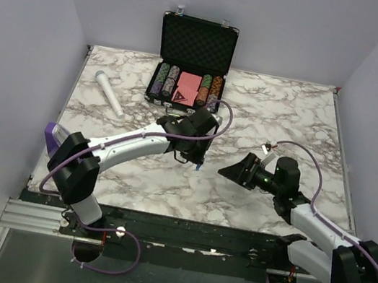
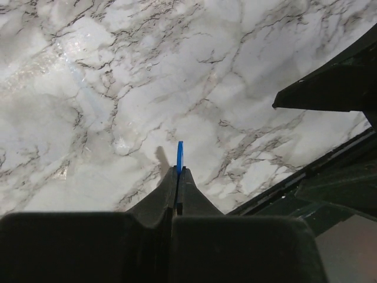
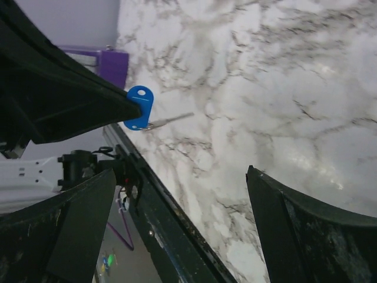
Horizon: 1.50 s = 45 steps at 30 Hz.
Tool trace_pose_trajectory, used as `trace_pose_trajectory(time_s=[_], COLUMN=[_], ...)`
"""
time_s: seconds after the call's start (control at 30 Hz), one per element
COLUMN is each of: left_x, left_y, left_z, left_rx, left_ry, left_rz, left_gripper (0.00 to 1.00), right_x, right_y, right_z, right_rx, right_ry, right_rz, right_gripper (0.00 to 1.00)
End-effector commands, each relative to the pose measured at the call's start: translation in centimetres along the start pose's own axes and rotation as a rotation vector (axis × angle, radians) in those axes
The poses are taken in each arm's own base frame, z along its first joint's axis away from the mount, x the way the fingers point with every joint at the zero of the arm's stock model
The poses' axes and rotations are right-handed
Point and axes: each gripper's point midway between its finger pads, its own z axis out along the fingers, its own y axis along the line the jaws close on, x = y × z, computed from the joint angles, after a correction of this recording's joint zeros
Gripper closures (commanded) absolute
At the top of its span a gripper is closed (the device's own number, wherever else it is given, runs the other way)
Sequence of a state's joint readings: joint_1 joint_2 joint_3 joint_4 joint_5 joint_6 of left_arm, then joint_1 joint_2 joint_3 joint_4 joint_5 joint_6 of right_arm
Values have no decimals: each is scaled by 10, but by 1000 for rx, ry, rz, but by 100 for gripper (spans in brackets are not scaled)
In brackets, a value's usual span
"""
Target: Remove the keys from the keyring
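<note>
Pinching the blue key tag (image 2: 179, 154), left fingers (image 2: 162, 197) clamp tight; right fingers (image 3: 294, 236) gape wide; the thin tag (image 3: 171, 121) looks light, stiff, slippery; take its flat end.

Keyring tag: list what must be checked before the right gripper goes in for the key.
1. Left gripper shut on the blue tag: ok.
2. Key sticks out sideways from the tag, clear of the left fingers: not ok; no key shows.
3. Right gripper open, jaws wide apart: ok.
4. Key lined up between the right jaws: not ok; in the right wrist view the tag sits up and left of the gap.
5. Grippers apart, nothing between them in the top view: ok.
6. Key already free of the tag: cannot tell.
</note>
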State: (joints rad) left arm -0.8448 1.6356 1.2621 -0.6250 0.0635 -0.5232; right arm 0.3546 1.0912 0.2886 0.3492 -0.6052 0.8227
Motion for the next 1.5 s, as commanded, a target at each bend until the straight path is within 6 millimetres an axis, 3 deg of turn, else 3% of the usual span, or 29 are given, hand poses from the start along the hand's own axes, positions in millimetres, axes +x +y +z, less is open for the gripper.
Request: trace_pose_trajectory(time_s=[0.0, 0.3, 0.6, 0.8, 0.9, 1.13, 1.47], left_x=[-11, -38, -79, -93, -96, -106, -114], left_y=[-7, -36, -67, -84, -87, -101, -101], left_z=[-44, -116, -204, -243, -255, -275, -293], left_rx=[-15, 85, 219, 293, 312, 408, 435], left_ry=[-53, -150, -310, -331, -336, -360, -384], left_rz=[-86, -208, -375, -481, -539, -613, -732], left_gripper=[100, 100, 100, 100, 100, 100, 100], right_x=[-4, -30, -68, -85, -92, -95, -100], right_y=[49, 126, 186, 242, 261, 286, 298], right_z=[-14, -50, -66, -91, -101, -106, -107], right_rx=[-206, -435, -505, -659, -706, -798, -811], right_ry=[-10, -132, -176, -211, -242, -180, -194], right_rz=[-92, -270, -355, -441, -481, -535, -558], right_gripper=[0, 0, 0, 3, 6, 10, 27])
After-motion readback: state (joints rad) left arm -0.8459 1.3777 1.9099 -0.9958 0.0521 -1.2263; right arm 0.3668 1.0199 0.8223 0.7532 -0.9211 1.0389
